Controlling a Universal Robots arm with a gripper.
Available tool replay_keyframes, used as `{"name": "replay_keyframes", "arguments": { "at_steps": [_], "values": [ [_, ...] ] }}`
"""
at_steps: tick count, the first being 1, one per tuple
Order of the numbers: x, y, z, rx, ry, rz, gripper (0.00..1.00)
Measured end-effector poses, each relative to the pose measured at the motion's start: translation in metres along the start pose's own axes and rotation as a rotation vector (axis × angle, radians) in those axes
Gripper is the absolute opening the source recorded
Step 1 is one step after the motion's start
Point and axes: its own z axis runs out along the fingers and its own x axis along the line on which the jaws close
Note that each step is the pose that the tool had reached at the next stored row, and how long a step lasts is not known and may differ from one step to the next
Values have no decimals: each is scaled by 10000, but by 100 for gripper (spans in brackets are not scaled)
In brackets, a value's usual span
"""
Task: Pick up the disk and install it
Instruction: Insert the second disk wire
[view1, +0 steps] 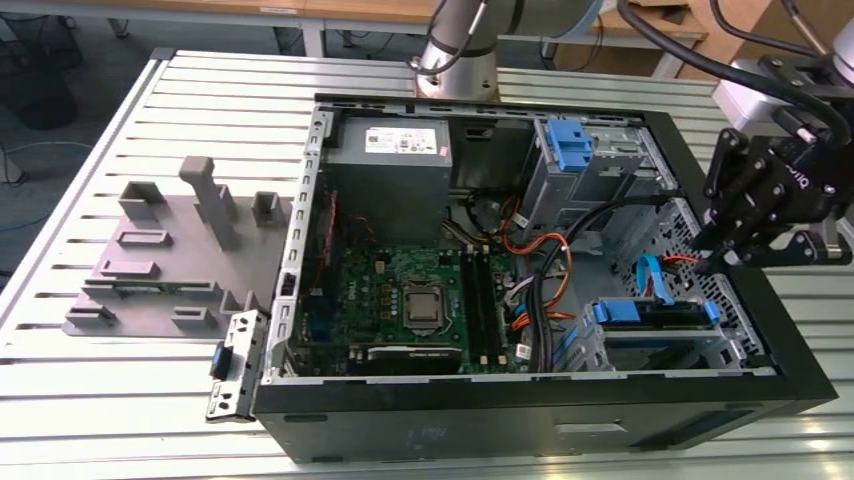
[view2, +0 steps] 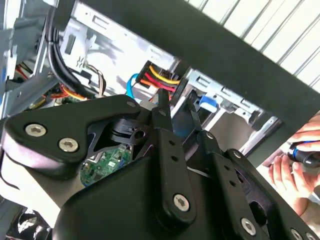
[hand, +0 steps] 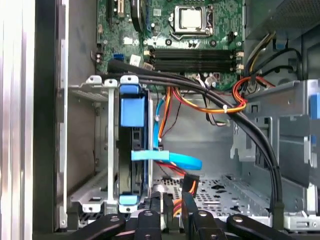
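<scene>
Now, read on the exterior view as a clock face, the open computer case (view1: 534, 420) lies on its side in the middle of the slatted desk (view1: 107, 400). The claw (view1: 718, 258) hangs at 3 o'clock, over the case's rim and clear of everything inside. In the first wrist view its tips (hand: 155, 207) stand a little apart with nothing between them.

The disk (view1: 654, 313) sits at about 4 o'clock, on edge inside the metal drive cage (view1: 727, 335) at that corner of the case, blue rails showing on top. In the first wrist view the disk (hand: 129, 175) is seen edge-on between the cage's (hand: 97, 150) walls. A flat blue cable (hand: 175, 159) reaches across to it, and the claw (hand: 172, 207) is near the disk's end but apart from it.

Elsewhere in the case, the motherboard (view1: 400, 290) fills the centre and the grey power supply (view1: 400, 140) sits at 11 o'clock. A grey slotted tray (view1: 160, 270) lies on the desk at 9 o'clock, well apart from the claw.

In the second wrist view the claw (view2: 177, 117) points into the case, and a person's hand (view2: 295, 165) grips a small dark object outside the case wall.
</scene>
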Motion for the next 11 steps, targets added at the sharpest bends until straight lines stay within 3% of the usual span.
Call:
{"name": "replay_keyframes", "arguments": {
  "at_steps": [6, 11],
  "values": [
    [-2, -91, 28, -1, -1, -1, 31],
    [-1, -96, 90, -1, 2, 1, 31]
  ]
}}
